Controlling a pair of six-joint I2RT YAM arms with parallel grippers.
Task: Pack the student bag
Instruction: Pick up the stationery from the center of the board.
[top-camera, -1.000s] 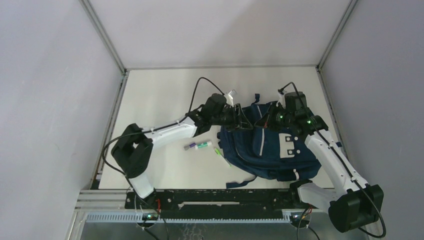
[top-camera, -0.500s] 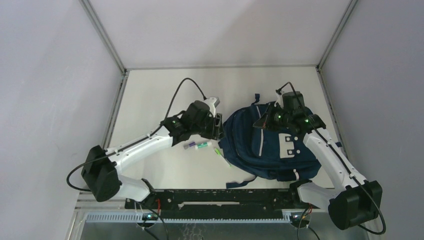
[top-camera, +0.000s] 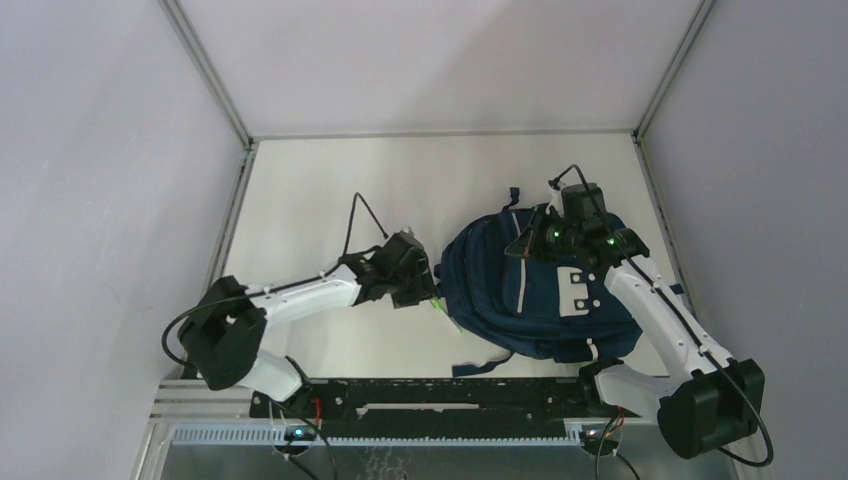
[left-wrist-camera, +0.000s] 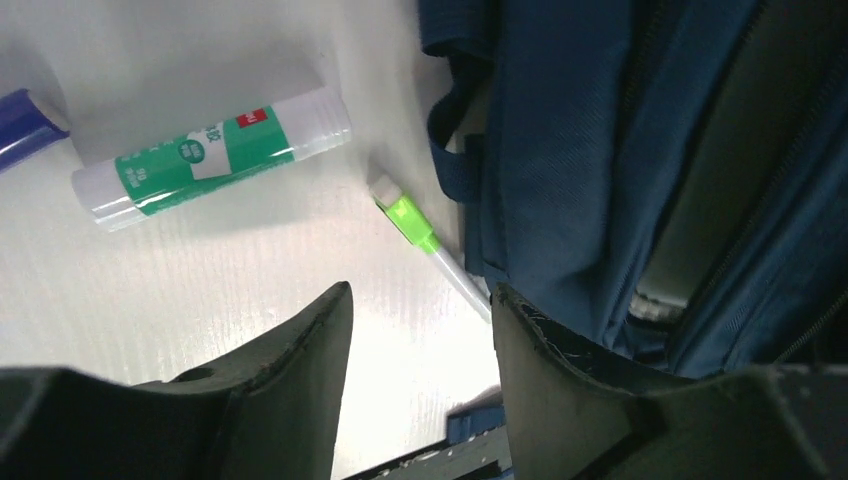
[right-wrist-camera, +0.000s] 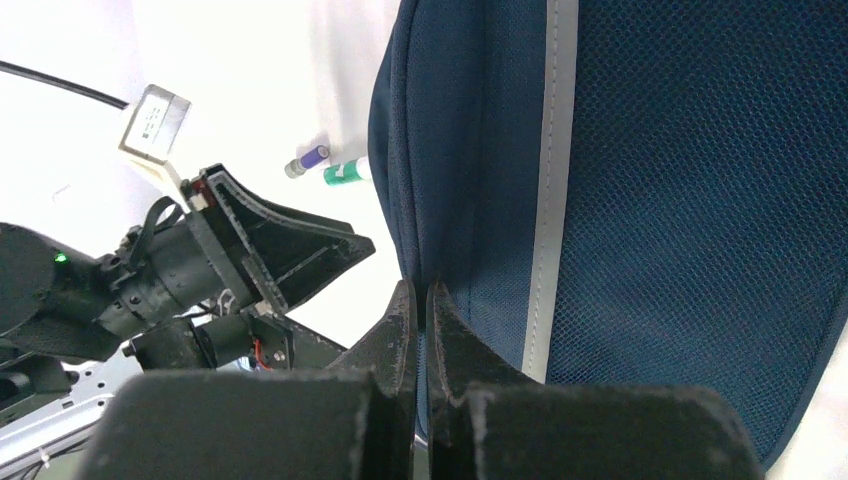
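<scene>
I'm partway through loading loose stationery into the large navy blue fabric student bag (top-camera: 545, 300), which lies flat toward the right edge of the white tabletop (top-camera: 300, 190), its top pointing left. My right gripper (right-wrist-camera: 420, 297) is pinched tight on a fold of the bag's fabric near the top, which I take to be holding the opening up. My left gripper (left-wrist-camera: 420, 300) hangs low, jaws moderately apart and empty, over the thin green-capped pen (left-wrist-camera: 425, 240) just beside the bag's left side. The white-and-green glue stick (left-wrist-camera: 210, 155) and a purple-ended item (left-wrist-camera: 25, 125) lie a little further left. Next, I judge, comes the pick: square the jaws across the pen, descend to the tabletop and close, clear of the blue strap loop (left-wrist-camera: 450, 165) close by.
</scene>
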